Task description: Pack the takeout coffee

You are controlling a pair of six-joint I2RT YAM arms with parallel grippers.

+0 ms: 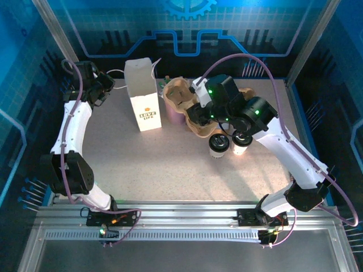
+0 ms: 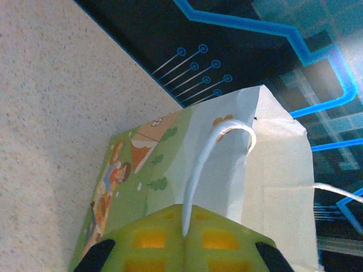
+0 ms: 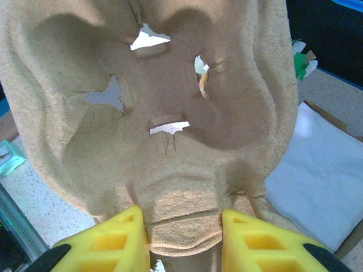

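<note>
Step in hand: you are readying the packaging. By the look of it, the drink has not yet been packed.
Left pincer (image 2: 182,249): closed tight on the white cord handle (image 2: 195,170) of the paper bag (image 1: 142,93), which stands upright at the back left of the table.
Right pincer (image 3: 184,241): fingers clamped on the lip of the brown pulp carrier (image 3: 170,113), to the right of the bag. It is lifted clear.
Takeout coffee (image 1: 218,145): black-lidded, standing on the table under your right arm, apart from the bag, with a second cup (image 1: 241,143) just beside it.
Next move: probably draw the handle to spread the bag's mouth. Pull gently, because a light bag may tip.
Surface: pale speckled table (image 1: 170,175), with a white sheet (image 3: 323,192) lying near the carrier.
Room: blue circuit-patterned walls (image 1: 227,22) and a metal rail (image 1: 181,215) at the near edge.
</note>
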